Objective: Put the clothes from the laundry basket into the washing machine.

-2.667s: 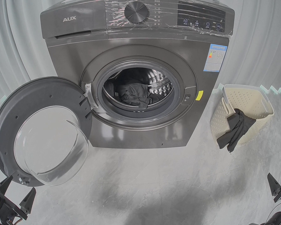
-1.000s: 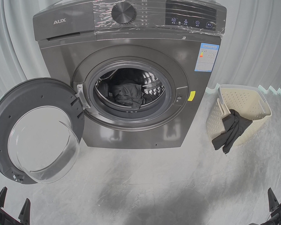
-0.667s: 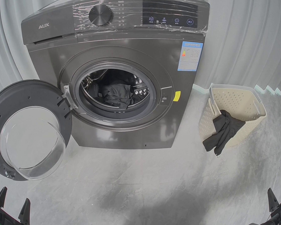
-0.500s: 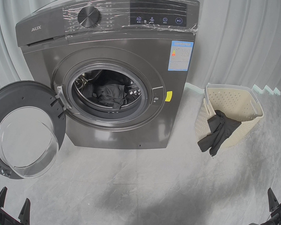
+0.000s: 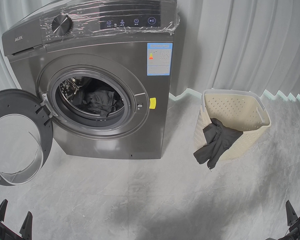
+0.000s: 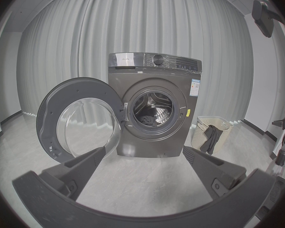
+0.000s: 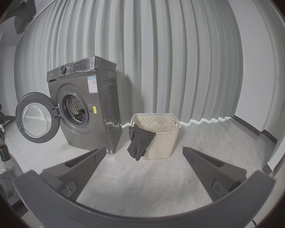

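Camera swung toward laundry basket [image 5: 236,99]; things stayed. Dark garment [image 5: 216,140] hangs over its rim, 3 o'clock from washing machine [image 5: 100,50], so I judge easy grab. Left gripper [image 6: 143,148], right gripper [image 7: 143,149] spread wide, empty.

Left claw [image 5: 15,214] held low, spread wide, empty, right claw [image 5: 298,205] likewise low, spread wide, empty

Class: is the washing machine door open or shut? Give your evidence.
Open. The door stands wide on its hinge, leaving the drum exposed with dark clothing lying inside.
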### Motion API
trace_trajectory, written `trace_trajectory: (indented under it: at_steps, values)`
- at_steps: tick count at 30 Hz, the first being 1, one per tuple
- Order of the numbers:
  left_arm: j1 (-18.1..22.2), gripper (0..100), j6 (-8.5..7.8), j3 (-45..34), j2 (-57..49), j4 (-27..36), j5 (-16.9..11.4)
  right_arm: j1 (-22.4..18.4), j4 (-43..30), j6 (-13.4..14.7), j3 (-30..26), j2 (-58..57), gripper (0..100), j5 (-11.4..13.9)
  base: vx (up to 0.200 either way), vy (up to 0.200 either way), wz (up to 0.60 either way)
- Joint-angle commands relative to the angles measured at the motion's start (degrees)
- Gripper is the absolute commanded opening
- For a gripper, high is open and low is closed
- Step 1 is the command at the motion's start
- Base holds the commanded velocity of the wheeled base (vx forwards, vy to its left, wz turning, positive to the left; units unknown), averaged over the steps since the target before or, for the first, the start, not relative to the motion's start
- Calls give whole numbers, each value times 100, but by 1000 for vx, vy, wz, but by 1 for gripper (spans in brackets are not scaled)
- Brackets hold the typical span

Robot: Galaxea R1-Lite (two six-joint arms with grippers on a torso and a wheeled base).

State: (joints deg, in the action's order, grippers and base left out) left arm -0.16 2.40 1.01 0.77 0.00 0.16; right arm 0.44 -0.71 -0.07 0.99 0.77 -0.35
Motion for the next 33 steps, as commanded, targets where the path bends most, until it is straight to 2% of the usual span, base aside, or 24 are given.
trace_trajectory:
  at_steps: [1, 4, 31, 33]
  values:
    - [-2, 100, 6, -92, -59, 0, 2, 0, 0, -1, -81, -77, 100, 0, 0, -200, 0]
    - [-2, 100, -3, -92, -59, 0, 2, 0, 0, -1, -81, -77, 100, 0, 0, -200, 0]
    - [-2, 100, 15, -84, -59, 0, 2, 0, 0, -1, -81, -77, 100, 0, 0, 0, 0]
    - [-2, 100, 15, -92, -50, 0, 2, 0, 0, -1, -81, -77, 100, 0, 0, -200, 0]
